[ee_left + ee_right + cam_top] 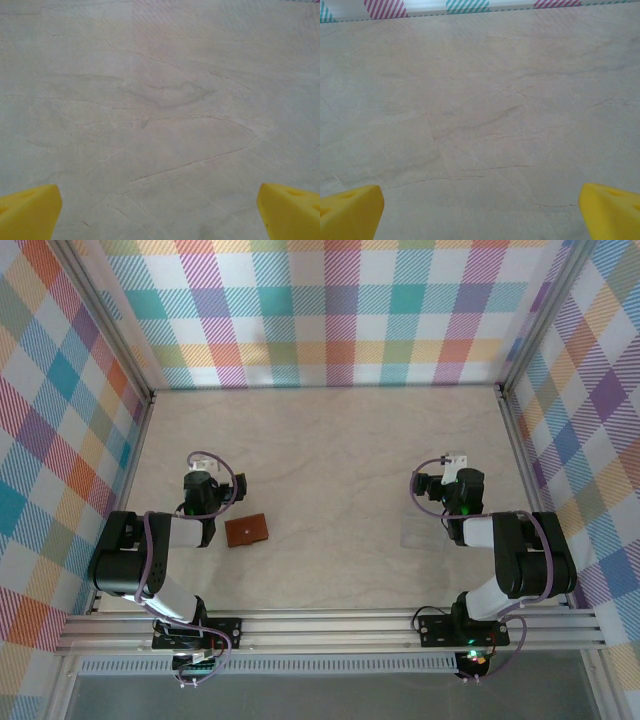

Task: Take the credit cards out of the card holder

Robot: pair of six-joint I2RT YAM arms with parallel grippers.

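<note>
Left gripper (204, 470) hangs over bare marbled surface (330, 440) with its jaws spread wide. In its wrist view the yellow fingertips (30, 212) sit at the two bottom corners, and the gap between them holds nothing but pale stone. The right gripper (452, 468) is spread just as wide. Its own yellow fingertips (351, 210) frame a stretch of the same surface, with the foot of the plaid wall (385, 7) beyond them.

The card holder (247, 530) lies flat and folded shut, brown side up and slightly askew. It is to the right of the left gripper and back toward the arm bases, just beside the left forearm (180, 532) but not touching it. From the right gripper it lies well off to the left and also back toward the bases. Neither gripper touches it.
</note>
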